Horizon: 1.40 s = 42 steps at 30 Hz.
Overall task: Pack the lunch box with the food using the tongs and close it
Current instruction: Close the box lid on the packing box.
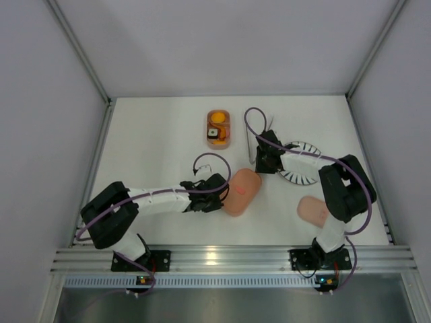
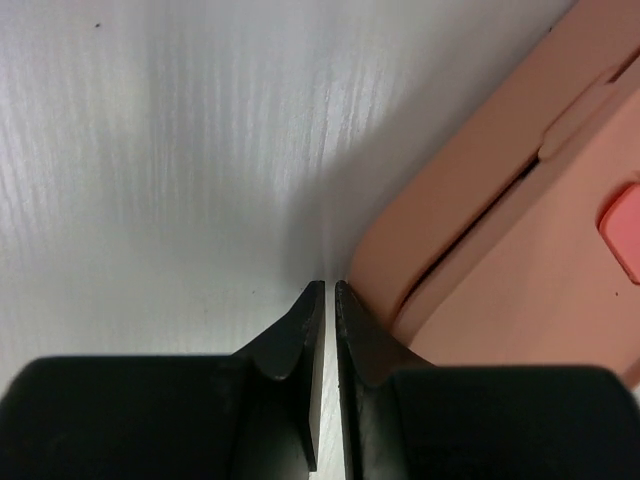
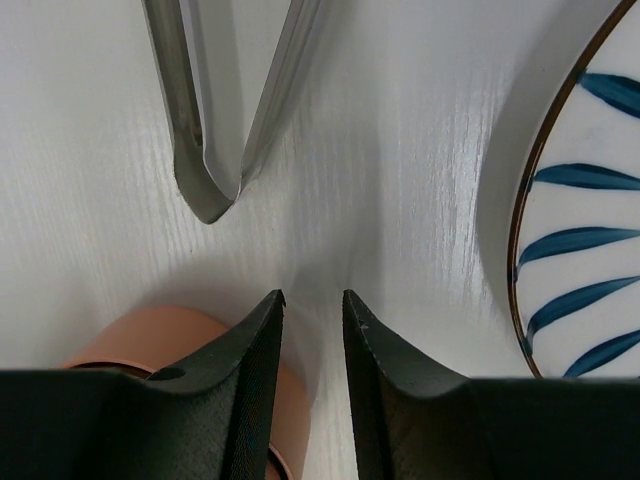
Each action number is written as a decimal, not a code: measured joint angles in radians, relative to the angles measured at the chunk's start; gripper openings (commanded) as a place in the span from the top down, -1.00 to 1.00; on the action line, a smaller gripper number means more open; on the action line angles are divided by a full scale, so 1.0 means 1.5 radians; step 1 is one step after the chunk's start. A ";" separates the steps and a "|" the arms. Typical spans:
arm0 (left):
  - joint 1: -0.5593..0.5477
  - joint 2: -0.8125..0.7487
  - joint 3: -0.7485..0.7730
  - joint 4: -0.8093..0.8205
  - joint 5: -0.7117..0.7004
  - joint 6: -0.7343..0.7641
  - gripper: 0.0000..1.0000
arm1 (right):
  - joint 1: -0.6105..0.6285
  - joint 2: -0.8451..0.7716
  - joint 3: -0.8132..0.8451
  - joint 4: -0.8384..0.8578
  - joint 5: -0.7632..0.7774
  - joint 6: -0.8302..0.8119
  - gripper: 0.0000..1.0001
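Right gripper [image 3: 312, 295], slightly apart and empty, should centre over the tongs' [image 3: 205, 205] joined end. Left gripper [image 2: 325, 288], pressed together, moves beside the lunch box [image 2: 480, 200].

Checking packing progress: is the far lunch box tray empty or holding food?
Holding food: the far tray has an orange piece and a black-white roll inside.

Overhead looks down; both close wrist views share the lunch box [image 1: 241, 190].

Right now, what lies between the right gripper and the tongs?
Only bare white table. The right wrist view shows the right gripper, jaws apart, facing the joined end of the tongs, with nothing between them.
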 measured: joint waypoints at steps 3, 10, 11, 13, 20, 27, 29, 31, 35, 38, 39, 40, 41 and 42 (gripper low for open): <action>0.000 0.027 0.024 -0.003 0.001 0.013 0.73 | 0.000 -0.004 -0.004 0.010 -0.004 0.000 0.40; 0.004 0.061 0.064 -0.014 0.019 0.041 0.71 | -0.003 -0.057 -0.041 0.025 -0.004 0.002 0.41; 0.006 0.062 0.066 -0.014 0.021 0.045 0.71 | -0.003 -0.066 -0.047 0.026 -0.004 0.003 0.41; 0.010 0.063 0.068 -0.016 0.025 0.050 0.72 | -0.003 -0.077 -0.055 0.028 -0.004 0.006 0.41; 0.013 0.062 0.068 -0.018 0.036 0.054 0.71 | -0.003 -0.080 -0.063 0.033 0.001 0.007 0.40; -0.015 0.024 0.035 -0.001 0.045 0.029 0.75 | -0.003 -0.071 -0.062 0.029 -0.002 0.007 0.40; -0.039 0.011 0.019 0.017 0.044 0.010 0.81 | -0.003 -0.067 -0.062 0.027 -0.003 0.007 0.40; -0.066 -0.003 -0.003 0.041 0.044 -0.013 0.82 | -0.004 -0.063 -0.062 0.026 -0.004 0.007 0.40; -0.094 -0.025 -0.056 0.108 0.048 -0.066 0.84 | -0.005 -0.060 -0.062 0.025 -0.006 0.007 0.40; -0.098 -0.038 -0.099 0.144 0.047 -0.105 0.88 | -0.007 -0.060 -0.062 0.024 -0.007 0.007 0.40; -0.099 -0.044 -0.109 0.157 0.047 -0.115 0.88 | -0.007 -0.060 -0.062 0.024 -0.007 0.007 0.40; -0.102 -0.050 -0.117 0.167 0.046 -0.126 0.88 | -0.008 -0.060 -0.062 0.024 -0.008 0.006 0.40; -0.107 -0.054 -0.123 0.174 0.046 -0.133 0.88 | -0.009 -0.060 -0.062 0.024 -0.008 0.006 0.40; -0.114 -0.058 -0.128 0.182 0.045 -0.142 0.88 | -0.009 -0.060 -0.062 0.024 -0.008 0.006 0.40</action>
